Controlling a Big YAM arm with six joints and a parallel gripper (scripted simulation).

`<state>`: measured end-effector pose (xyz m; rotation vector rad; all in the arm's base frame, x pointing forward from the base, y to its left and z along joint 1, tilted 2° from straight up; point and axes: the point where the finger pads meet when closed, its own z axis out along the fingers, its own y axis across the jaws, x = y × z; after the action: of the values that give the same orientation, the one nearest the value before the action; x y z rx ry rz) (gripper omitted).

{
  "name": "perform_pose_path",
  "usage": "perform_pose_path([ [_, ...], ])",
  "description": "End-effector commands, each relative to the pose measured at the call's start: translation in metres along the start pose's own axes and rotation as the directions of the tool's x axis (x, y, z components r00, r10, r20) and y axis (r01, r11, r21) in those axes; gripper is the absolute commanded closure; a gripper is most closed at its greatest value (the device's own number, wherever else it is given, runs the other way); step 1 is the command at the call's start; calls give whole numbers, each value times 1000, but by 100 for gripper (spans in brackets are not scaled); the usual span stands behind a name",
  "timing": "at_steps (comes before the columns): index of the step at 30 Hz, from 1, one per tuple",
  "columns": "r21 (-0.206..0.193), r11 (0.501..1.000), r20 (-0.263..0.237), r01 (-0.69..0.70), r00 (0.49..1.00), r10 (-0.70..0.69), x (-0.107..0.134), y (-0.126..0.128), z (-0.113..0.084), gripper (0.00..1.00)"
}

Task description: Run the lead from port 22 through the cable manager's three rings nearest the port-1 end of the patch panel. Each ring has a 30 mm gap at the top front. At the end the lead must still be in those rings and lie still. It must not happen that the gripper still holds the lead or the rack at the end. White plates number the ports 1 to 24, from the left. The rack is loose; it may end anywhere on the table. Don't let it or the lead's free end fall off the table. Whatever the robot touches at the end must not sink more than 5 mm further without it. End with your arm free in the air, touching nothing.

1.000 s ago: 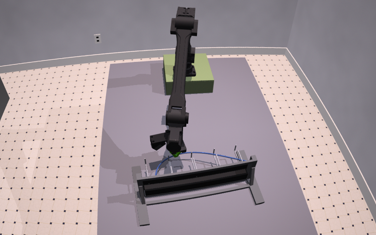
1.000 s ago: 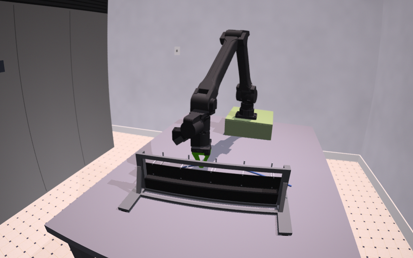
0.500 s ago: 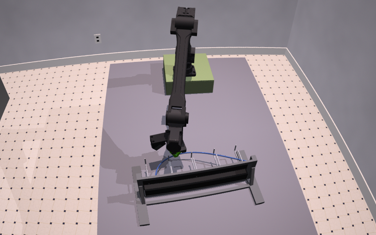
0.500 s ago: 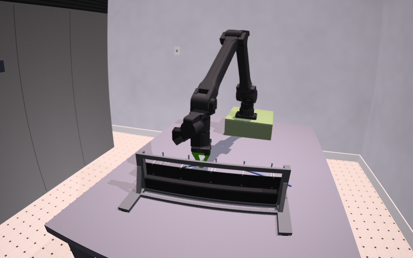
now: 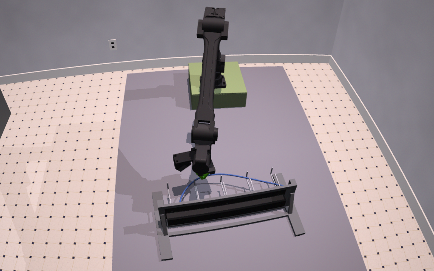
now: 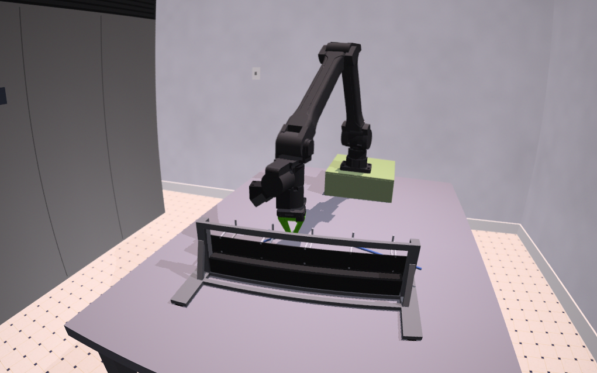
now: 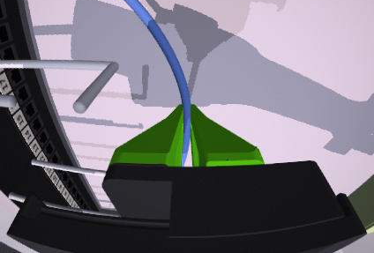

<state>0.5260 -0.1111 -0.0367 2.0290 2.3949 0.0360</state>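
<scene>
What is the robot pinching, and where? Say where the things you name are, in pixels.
The gripper (image 5: 203,176) (image 6: 290,231) (image 7: 186,111) is pinching the blue lead (image 5: 226,174) (image 6: 369,250) (image 7: 168,52) partway along, between its two ends, where it curves out in front of the rack (image 5: 226,197) (image 6: 307,235).

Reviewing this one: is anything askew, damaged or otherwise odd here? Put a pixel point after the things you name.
Nothing looks damaged. The rack (image 5: 228,197) (image 6: 307,235) stands upright, though slightly askew to the table's edges in the top view. The blue lead (image 5: 226,174) (image 6: 369,251) (image 7: 169,54) bows outward because the closed gripper (image 5: 203,176) (image 6: 291,231) (image 7: 186,111) pinches it, which seems ordinary mid-routing.
</scene>
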Motion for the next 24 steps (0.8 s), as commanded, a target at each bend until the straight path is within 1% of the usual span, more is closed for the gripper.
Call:
perform_pose_path([
  [1,-81,997,33,8,999,-5,-6,29,-51,100],
  [10,-83,997,34,8,999,-5,-7,27,-76,100],
  [12,-83,997,34,8,999,-5,-7,27,-76,100],
  [24,-85,996,32,10,999,-7,-7,26,-107,100],
])
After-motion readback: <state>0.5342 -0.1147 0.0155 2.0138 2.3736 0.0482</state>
